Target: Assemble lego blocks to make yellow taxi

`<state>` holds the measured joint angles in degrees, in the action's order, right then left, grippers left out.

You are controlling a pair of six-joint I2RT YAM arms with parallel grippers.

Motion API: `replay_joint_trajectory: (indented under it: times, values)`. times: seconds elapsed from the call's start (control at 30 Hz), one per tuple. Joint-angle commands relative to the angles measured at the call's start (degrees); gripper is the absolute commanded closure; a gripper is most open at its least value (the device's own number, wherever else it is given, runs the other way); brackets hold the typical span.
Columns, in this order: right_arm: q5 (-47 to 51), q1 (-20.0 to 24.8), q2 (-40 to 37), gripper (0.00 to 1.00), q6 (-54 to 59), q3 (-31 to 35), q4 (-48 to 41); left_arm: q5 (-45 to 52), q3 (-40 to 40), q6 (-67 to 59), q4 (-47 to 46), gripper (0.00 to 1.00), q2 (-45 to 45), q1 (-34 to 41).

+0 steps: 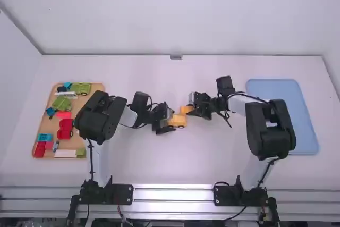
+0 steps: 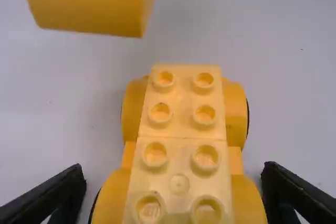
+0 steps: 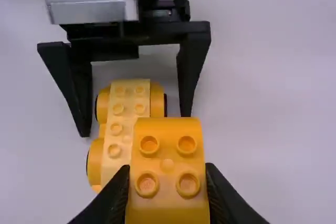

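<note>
My left arm (image 1: 100, 116) and right arm (image 1: 271, 130) both reach up the table (image 1: 175, 160) and bend inward, bringing their grippers face to face around the middle. I've got the left gripper (image 1: 170, 122) spread wide, a finger on each side of the yellow chassis (image 2: 181, 153) but not clamped on it. My right gripper (image 1: 190, 107) is closed on the sides of a studded yellow block (image 3: 167, 163), studs up. That block is near the chassis's end toward the right arm; I can't tell its exact height.
</note>
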<state>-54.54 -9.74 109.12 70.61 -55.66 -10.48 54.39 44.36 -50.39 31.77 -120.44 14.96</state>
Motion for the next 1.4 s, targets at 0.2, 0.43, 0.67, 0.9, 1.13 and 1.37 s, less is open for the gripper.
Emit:
replay_joint_trajectory:
  times: [0.2,0.43,0.67,0.9,1.13,1.37]
  values:
    - [-3.5,-2.4,-0.8,0.87,-3.1,2.3,1.6,-1.5,-1.9,-0.4,1.2,0.36,-1.0,0.0]
    - [-3.4,-5.7,-0.8,0.89,-7.3,4.2,7.1,-1.6,-1.8,0.0,1.2,0.54,-1.0,0.0]
    - [-3.0,-7.0,-0.7,0.9,-7.9,5.2,8.6,-1.5,-1.5,0.0,1.1,0.55,-1.0,0.0]
    - [-2.3,-7.5,-0.7,0.92,-9.8,8.2,13.6,-1.5,-1.5,0.0,1.1,0.55,-1.0,0.0]
    - [-2.0,-7.6,-0.7,0.94,-13.7,11.6,22.6,-1.5,-1.5,0.0,1.1,0.56,-1.1,0.0]
    - [-3.4,-7.1,4.5,0.95,-15.3,9.0,24.2,-1.3,-1.5,0.0,1.0,0.59,-1.1,0.0]
